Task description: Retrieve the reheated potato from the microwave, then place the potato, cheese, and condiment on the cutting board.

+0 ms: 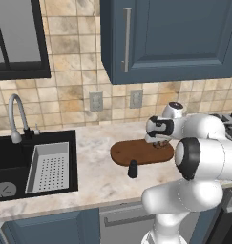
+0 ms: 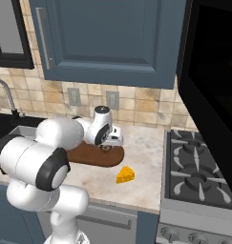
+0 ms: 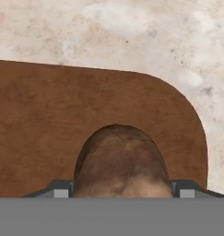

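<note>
Cheese [image 2: 125,175] right-side, condiment [image 1: 132,168] left-side.

A roundish brown potato with a mottled, cracked skin [image 3: 120,161] is seen at the bottom centre of the hand view, flanked closely on either side by the two small dark finger tips [image 3: 59,190] of the gripper [image 3: 120,191], which appear to be closed against it. Behind the potato, a flat dark brown wooden cutting board [image 3: 49,115] with a rounded corner is spread across most of the frame. A pale, marbled beige stone counter [image 3: 132,32] is shown beyond the board's edge, along the top and the right side.
</note>
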